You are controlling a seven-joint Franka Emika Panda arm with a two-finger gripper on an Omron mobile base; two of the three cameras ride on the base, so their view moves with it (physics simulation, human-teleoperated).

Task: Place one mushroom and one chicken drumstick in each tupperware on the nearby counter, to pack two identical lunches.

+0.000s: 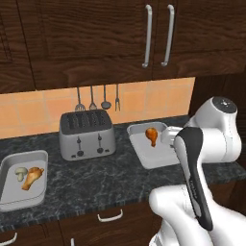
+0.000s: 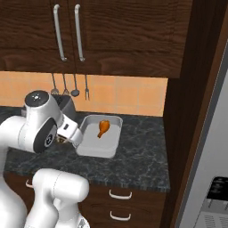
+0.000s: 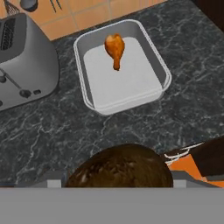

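Observation:
In the hand view a brown mushroom (image 3: 120, 168) sits between the fingers of my gripper (image 3: 120, 178), which is shut on it, above the counter (image 3: 188, 109) in front of the right tupperware (image 3: 154, 51). One chicken drumstick (image 3: 115, 50) lies in that tupperware (image 1: 139, 156) near its far end (image 1: 152, 135). The left tupperware (image 1: 8, 166) holds a pale mushroom (image 1: 20, 174) next to a second chicken drumstick (image 1: 32, 178). From the right base view, the right tupperware (image 2: 113, 144) and its drumstick (image 2: 103, 128) sit just beyond my hand.
A silver four-slot toaster (image 1: 86, 134) stands between the two containers, against the tiled wall. Utensils (image 1: 96, 98) hang above it. Dark wall cabinets (image 1: 158, 33) overhang the counter. A tall wood panel (image 2: 187, 111) and a fridge (image 2: 213, 178) bound the right end.

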